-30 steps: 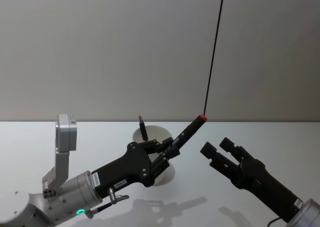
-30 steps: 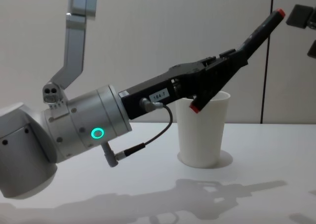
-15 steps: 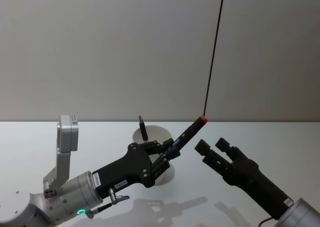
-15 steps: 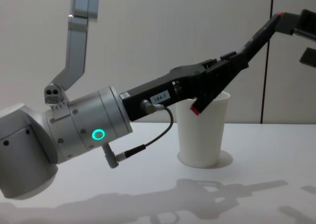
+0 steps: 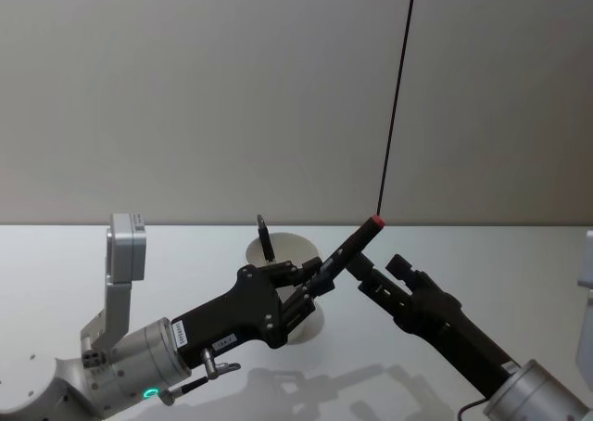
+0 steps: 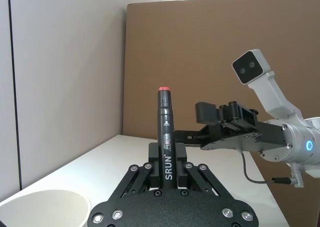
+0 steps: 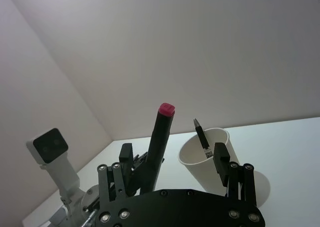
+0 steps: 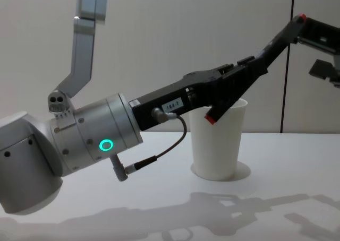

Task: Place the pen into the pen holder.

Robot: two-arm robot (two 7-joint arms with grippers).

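Handover, seemingly: the left gripper (image 5: 315, 280) clenches the marker pen (image 5: 356, 241) beside the paper cup (image 8: 218, 145). The right gripper (image 5: 377, 269) brings released jaws toward its barrel; closing squarely comes next.

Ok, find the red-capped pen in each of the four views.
Head view: centre, the pen slants up from the left gripper toward the open right gripper.
Chest view: pen at upper right, above the cup.
Left wrist view: pen in the middle, clamped in the left gripper.
Right wrist view: pen in the middle, beside the cup.
Shared landmark: the white paper cup, seen in head and left wrist views too.
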